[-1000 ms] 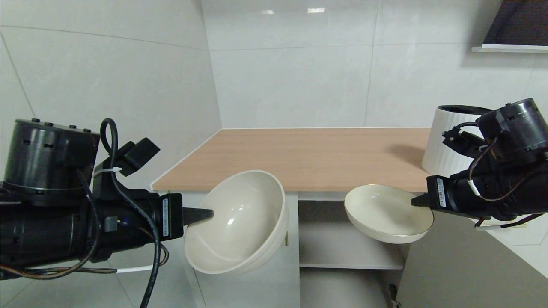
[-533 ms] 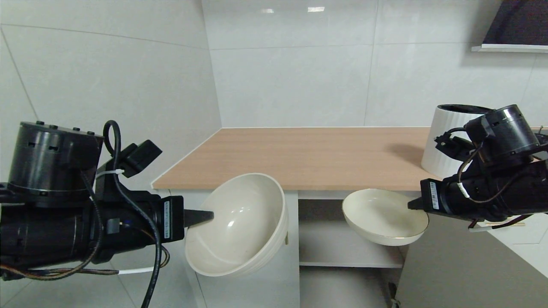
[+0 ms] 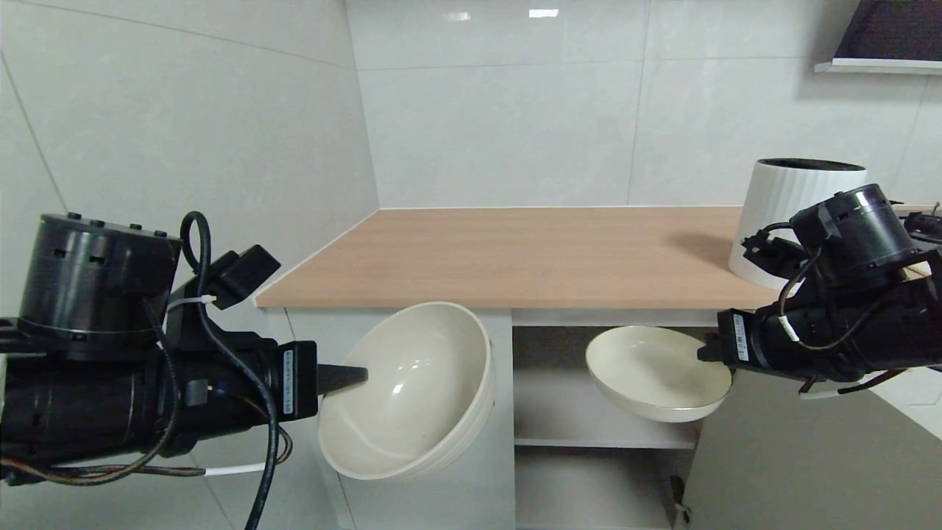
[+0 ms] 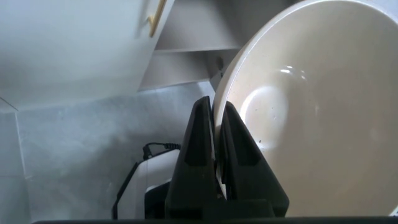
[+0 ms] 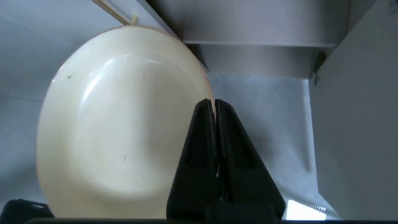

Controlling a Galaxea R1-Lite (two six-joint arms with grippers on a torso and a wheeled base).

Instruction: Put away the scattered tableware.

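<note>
**Step in hand: stowing the held tableware in the open cabinet**

The left gripper is pinched on the rim of the deep bowl, one finger inside the rim and one outside. The bowl hangs tilted, with its opening facing the robot, below the front left corner of the worktop. The right gripper is pinched in the same way on the rim of the shallow dish. The dish is held nearly level, just below the worktop's front edge and in front of the open cabinet.

Recommended procedure:
- Insert the dish first, as it is already lined up with the opening.
- Keep the dish level and lower it onto the shelf before releasing the pinch.
- Keep the dish clear of the worktop's front edge and the cabinet side walls.
- Level the bowl before setting it down. A grip on the rim alone probably gives little hold against twisting.

Count:
- Deep bowl: one.
- Shallow dish: one.
- Ribbed white container: one, near the right end of the worktop.
- Shelf board: one.
</note>
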